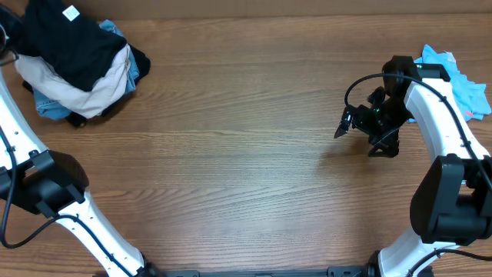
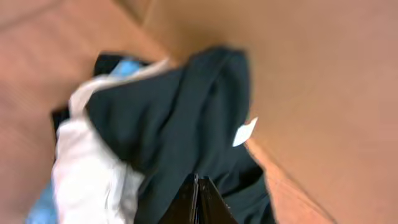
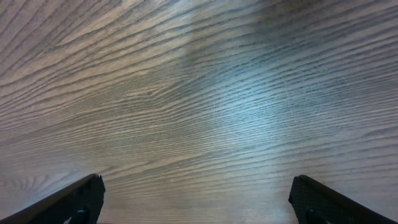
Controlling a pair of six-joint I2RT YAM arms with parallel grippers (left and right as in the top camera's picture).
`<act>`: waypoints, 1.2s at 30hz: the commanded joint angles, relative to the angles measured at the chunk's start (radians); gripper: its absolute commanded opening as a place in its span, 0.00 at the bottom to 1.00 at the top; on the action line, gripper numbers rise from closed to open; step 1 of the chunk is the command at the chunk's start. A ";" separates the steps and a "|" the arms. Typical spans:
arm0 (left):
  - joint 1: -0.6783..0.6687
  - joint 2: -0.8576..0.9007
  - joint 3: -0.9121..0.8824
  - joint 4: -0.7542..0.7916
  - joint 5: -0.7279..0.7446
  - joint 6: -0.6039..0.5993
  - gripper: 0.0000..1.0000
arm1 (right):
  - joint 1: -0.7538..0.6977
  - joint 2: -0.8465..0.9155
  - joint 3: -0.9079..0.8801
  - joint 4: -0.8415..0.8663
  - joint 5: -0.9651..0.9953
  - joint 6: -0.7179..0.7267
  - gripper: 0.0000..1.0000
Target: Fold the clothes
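You have cream trousers (image 1: 86, 92) bunched directly under the large plain black soft-fabric T-shirt (image 1: 69, 46), blue cloth (image 1: 46, 106) poking out beneath, all heaped on the brown wooden table (image 1: 231, 154); a light blue tee (image 1: 473, 96) lies well apart from the shirt; your left claw (image 2: 196, 198) is clenched, tips over the shirt beside its white label (image 2: 245, 132); whether it pinches cloth, you cannot tell; your right claw (image 3: 196, 186) hangs spread wide, well apart from the shirt.

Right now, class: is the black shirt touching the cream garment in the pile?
Touching. The overhead view shows the black shirt draped directly over the cream garment, with no gap between them.
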 commanded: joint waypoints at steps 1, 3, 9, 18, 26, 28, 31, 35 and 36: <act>-0.016 0.068 0.013 0.063 0.021 0.097 0.04 | -0.001 -0.014 0.020 -0.001 -0.009 -0.003 1.00; -0.016 0.164 0.013 0.061 0.024 0.102 0.06 | -0.001 -0.014 0.020 -0.005 -0.009 -0.003 1.00; -0.014 0.283 0.026 0.066 0.039 0.163 0.08 | -0.001 -0.014 0.020 -0.039 -0.016 0.000 1.00; -0.037 0.019 0.077 -0.038 0.161 0.098 0.10 | -0.001 -0.014 0.020 -0.016 -0.016 -0.005 1.00; -0.161 0.164 -0.059 -0.097 -0.057 0.181 0.08 | -0.001 -0.014 0.020 -0.011 -0.016 -0.004 1.00; -0.179 0.254 -0.060 -0.109 -0.040 0.213 0.08 | -0.001 -0.013 0.020 -0.007 -0.024 -0.003 1.00; -0.198 0.309 -0.060 -0.108 -0.021 0.220 0.04 | -0.001 -0.014 0.020 -0.006 -0.050 -0.004 1.00; -0.196 0.128 -0.005 -0.067 0.005 0.148 0.07 | -0.001 -0.014 0.020 0.000 -0.050 -0.003 1.00; -0.192 0.072 -0.004 -0.058 0.005 0.127 0.11 | -0.001 -0.014 0.020 0.003 -0.050 -0.003 1.00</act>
